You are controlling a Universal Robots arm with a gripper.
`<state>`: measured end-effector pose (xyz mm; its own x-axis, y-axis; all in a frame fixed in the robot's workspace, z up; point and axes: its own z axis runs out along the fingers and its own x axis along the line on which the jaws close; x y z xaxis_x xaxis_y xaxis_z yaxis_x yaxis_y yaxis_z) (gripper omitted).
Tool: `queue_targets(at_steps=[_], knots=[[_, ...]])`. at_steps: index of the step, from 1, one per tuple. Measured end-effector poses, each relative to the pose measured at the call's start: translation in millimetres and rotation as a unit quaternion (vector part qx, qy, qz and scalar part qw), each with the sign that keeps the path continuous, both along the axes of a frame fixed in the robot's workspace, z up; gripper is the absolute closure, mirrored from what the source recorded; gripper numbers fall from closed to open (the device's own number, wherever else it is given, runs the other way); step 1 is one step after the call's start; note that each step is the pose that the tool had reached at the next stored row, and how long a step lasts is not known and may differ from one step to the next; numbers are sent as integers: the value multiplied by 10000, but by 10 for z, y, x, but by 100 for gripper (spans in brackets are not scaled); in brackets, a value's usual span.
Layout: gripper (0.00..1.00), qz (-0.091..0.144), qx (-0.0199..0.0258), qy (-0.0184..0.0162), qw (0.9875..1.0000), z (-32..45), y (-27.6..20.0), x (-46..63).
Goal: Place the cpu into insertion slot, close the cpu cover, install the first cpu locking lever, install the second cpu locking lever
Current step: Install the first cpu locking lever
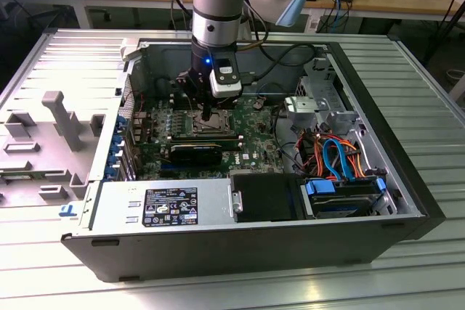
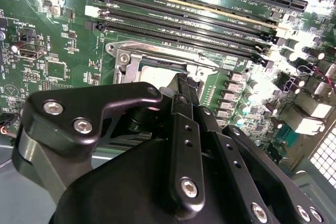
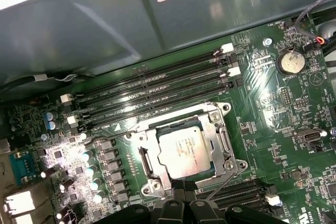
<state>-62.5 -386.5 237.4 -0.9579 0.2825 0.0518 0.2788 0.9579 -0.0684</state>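
The cpu, a silvery square chip, lies flat in the insertion slot on the green motherboard. Around it the cpu cover, a silver frame plate, lies down. A thin wire lever slants up from the socket's corner beside my fingertips. My gripper hangs just over the socket's edge, its black fingers pressed together, with nothing visible between them. The second wrist view shows the cpu just beyond the gripper. The exterior view shows the gripper lowered into the open computer case.
Long black memory slots run beside the socket, with the grey case wall behind them. In the exterior view a black expansion card, the power supply, coloured cables and a drive bay fill the case.
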Motion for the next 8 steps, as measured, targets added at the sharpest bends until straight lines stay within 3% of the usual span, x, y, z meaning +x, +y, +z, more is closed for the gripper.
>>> queue_targets(at_steps=[8], knots=[[89,95,0,0,10000,0,0,0]])
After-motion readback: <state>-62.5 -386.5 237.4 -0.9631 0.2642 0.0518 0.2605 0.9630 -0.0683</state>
